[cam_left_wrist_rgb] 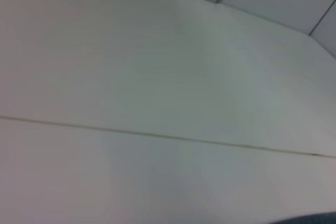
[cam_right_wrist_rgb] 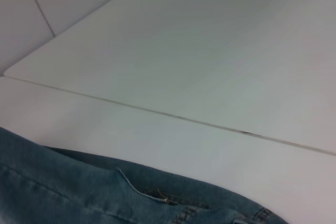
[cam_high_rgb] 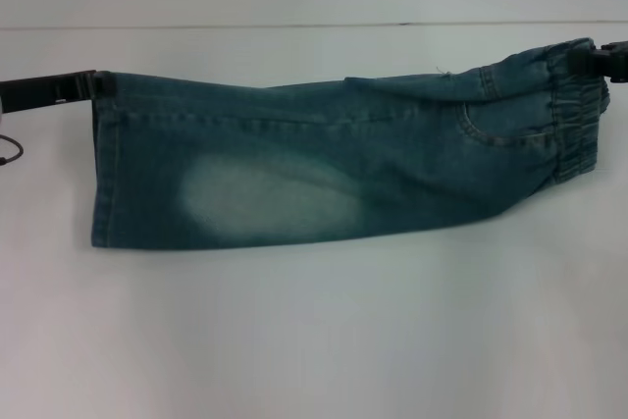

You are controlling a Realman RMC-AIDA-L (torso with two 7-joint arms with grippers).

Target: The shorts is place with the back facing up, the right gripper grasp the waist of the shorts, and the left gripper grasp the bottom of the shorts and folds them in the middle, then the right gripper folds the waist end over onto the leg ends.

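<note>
Denim shorts [cam_high_rgb: 324,169] folded lengthwise, stretched across middle of frame over white table [cam_high_rgb: 314,340]. Left claw [cam_high_rgb: 93,85] pinches leg-end corner at left edge; right claw [cam_high_rgb: 589,61] pinches elastic waist at upper right.

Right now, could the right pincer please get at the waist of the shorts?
Probably yes: the right pincer is already at the elastic waist of the shorts, at its far edge, with nothing between them.
</note>
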